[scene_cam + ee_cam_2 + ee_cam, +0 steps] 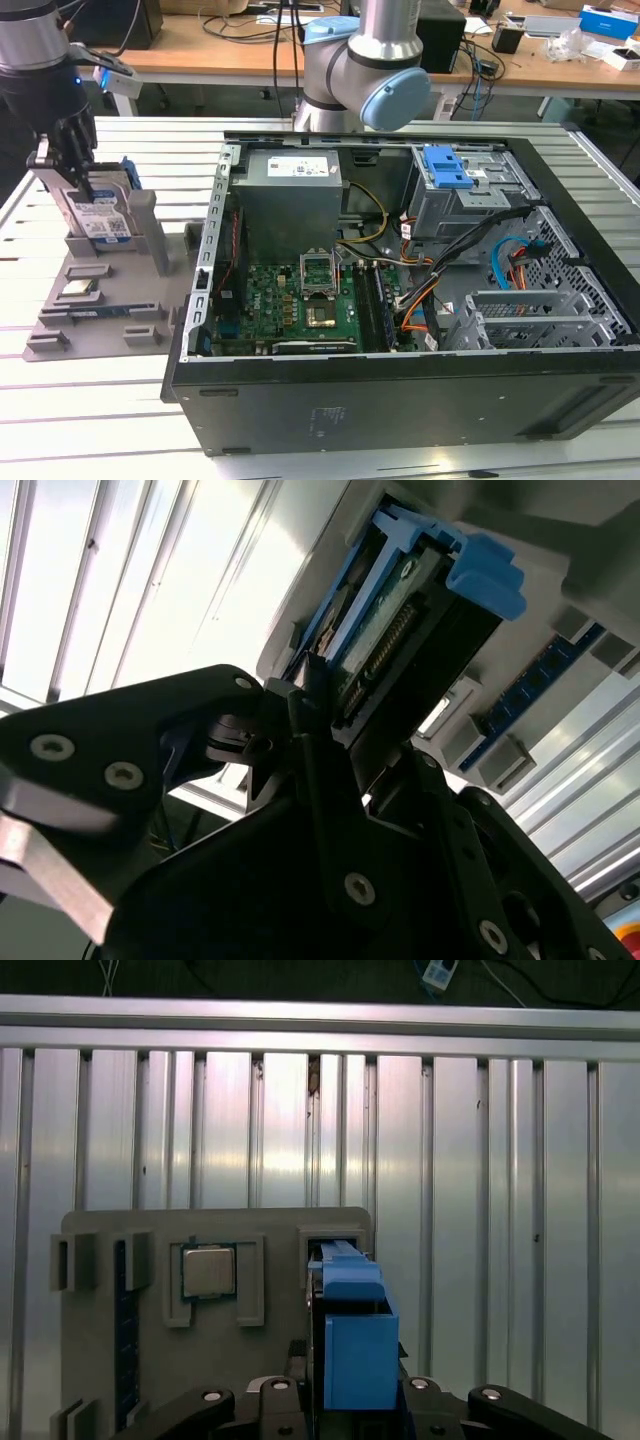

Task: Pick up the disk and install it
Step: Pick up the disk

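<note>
Your jaws are clamped on the top edge of the disk (pixel 102 218), which stands upright between them, its lower end in a slot of the grey holder (pixel 110 322) on the surface (pixel 90 420). Beside the jaws, a chip (pixel 208 1270) lies in the holder.

In the exterior view, the arm (pixel 350 50) stands at top centre, with its blue-capped joint (pixel 395 95) turned toward the camera. The wrist (pixel 35 45) is at the exterior view's left and points straight down. The black gripper (pixel 65 170) hangs vertically beneath it, clamped on the upright disk (pixel 98 218). In the second wrist view, one finger (pixel 310 745) presses against the disk's edge.
</note>
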You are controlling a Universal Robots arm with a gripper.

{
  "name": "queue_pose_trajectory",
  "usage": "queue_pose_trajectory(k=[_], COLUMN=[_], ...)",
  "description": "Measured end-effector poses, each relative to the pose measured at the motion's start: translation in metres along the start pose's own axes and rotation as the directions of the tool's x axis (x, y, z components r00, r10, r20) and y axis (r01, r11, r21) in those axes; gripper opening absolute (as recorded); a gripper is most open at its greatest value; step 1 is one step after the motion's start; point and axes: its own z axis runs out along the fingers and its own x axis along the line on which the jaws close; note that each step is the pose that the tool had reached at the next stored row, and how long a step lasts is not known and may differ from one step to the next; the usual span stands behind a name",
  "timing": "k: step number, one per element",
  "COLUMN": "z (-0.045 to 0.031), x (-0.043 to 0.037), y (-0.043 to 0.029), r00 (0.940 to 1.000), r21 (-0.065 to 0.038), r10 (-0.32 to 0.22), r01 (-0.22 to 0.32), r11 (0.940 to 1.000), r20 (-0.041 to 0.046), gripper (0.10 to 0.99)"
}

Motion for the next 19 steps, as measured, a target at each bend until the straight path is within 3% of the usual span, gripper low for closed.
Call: queue_pose_trajectory(k=[19], z=[-0.016], x=[-0.0024], y=[0.0006], r00=[1.0], r21=[0.0], r10=[0.0], r01=[0.0], r11=[1.0], r20=[0.0], gripper=[0.365])
